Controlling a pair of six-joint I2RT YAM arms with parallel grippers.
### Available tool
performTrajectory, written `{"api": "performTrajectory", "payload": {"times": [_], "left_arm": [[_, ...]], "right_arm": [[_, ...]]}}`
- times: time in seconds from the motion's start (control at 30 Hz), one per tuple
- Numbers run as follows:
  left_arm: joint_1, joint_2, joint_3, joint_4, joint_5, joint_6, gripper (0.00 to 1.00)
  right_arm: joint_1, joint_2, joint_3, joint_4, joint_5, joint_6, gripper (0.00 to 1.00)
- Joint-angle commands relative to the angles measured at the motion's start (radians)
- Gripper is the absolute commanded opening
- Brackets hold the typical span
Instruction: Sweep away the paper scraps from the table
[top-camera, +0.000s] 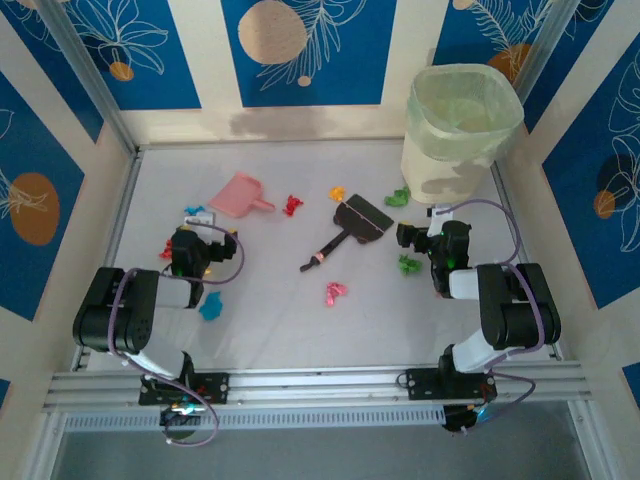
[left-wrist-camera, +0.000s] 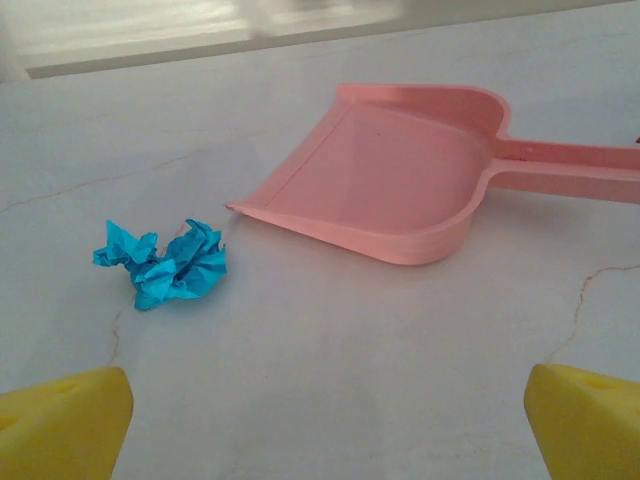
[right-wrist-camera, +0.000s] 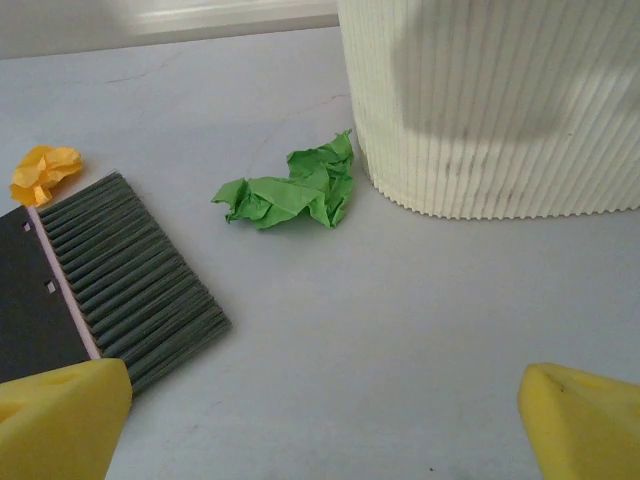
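Paper scraps lie scattered over the white table (top-camera: 280, 335): red ones (top-camera: 292, 206), an orange one (top-camera: 338, 193), green ones (top-camera: 399, 197) (top-camera: 409, 265), a pink one (top-camera: 335, 293) and blue ones (top-camera: 211, 307) (top-camera: 194, 212). The left gripper (top-camera: 192, 238) (left-wrist-camera: 330, 420) hangs open just in front of the pink dustpan (left-wrist-camera: 390, 185), with a blue scrap (left-wrist-camera: 165, 265) ahead to its left. The right gripper (top-camera: 412, 236) (right-wrist-camera: 325, 420) is open too, low over the table. A green scrap (right-wrist-camera: 290, 192) and the black brush's bristles (right-wrist-camera: 130, 275) lie ahead of it. Nothing sits between either pair of yellow fingers (left-wrist-camera: 60, 420) (right-wrist-camera: 585, 425).
A pale ribbed waste bin (top-camera: 460, 130) (right-wrist-camera: 490, 110) stands at the back right, close to the right gripper. The brush (top-camera: 355, 225) lies mid-table, its handle pointing toward the near left. An orange scrap (right-wrist-camera: 42, 170) rests beside its head. Aluminium rails edge the table.
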Motion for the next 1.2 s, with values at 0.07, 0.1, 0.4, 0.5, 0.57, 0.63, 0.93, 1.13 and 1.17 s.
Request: {"api": "performTrajectory", "payload": {"times": [0.07, 0.1, 0.4, 0.5, 0.57, 0.63, 0.93, 1.13, 1.17], "left_arm": [[0.017, 0.003, 0.008, 0.018, 0.025, 0.017, 1.0], [0.016, 0.003, 0.008, 0.018, 0.025, 0.017, 1.0], [0.016, 0.004, 0.01, 0.012, 0.027, 0.017, 1.0], [0.017, 0.004, 0.011, 0.011, 0.027, 0.017, 1.0], [0.018, 0.005, 0.013, 0.008, 0.028, 0.015, 1.0], [0.018, 0.004, 0.014, 0.006, 0.03, 0.015, 1.0], [0.021, 0.006, 0.017, 0.004, 0.033, 0.012, 1.0], [0.022, 0.004, 0.016, 0.006, 0.033, 0.012, 1.0], [0.021, 0.004, 0.015, 0.006, 0.033, 0.012, 1.0]], "right_arm": [[0.001, -0.012, 0.009, 0.016, -0.01, 0.003, 0.99], [0.002, -0.012, 0.008, 0.016, -0.009, 0.003, 0.99], [0.002, -0.012, 0.008, 0.016, -0.01, 0.002, 0.99], [0.001, -0.011, 0.008, 0.015, -0.009, 0.003, 0.99], [0.002, -0.011, 0.009, 0.015, -0.01, 0.003, 0.99], [0.002, -0.011, 0.007, 0.015, -0.01, 0.002, 0.99], [-0.002, -0.011, 0.009, 0.013, -0.017, 0.003, 0.99], [-0.003, -0.011, 0.009, 0.012, -0.023, 0.005, 0.99], [-0.004, -0.012, 0.009, 0.012, -0.023, 0.005, 0.99]]}}
